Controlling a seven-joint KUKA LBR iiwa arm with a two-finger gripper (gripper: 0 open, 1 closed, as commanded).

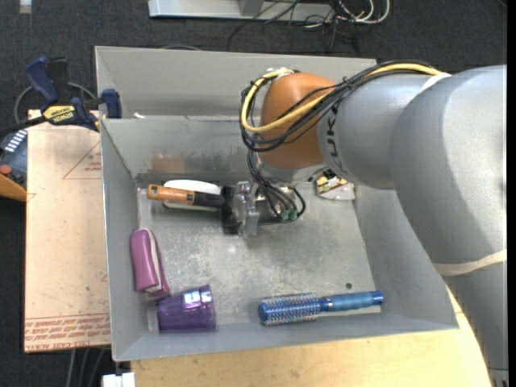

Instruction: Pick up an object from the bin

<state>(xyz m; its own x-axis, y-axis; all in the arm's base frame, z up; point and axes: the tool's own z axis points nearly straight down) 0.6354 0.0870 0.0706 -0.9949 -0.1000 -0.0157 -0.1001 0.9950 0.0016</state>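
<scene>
My gripper (244,210) is low in the middle of the bin, just under the arm's wrist. It sits at the right, black end of a long tool with an orange handle (179,195), which lies flat along the bin's back left. A white oval piece (193,187) rests against that tool's far side. Whether the gripper touches the tool's black end cannot be told, because the wrist hides the contact.
A purple case (146,261) lies at the left wall with a purple cup (187,310) on its side at the front left. A blue hairbrush (318,306) lies along the front. A small white and yellow item (334,186) sits right of the wrist.
</scene>
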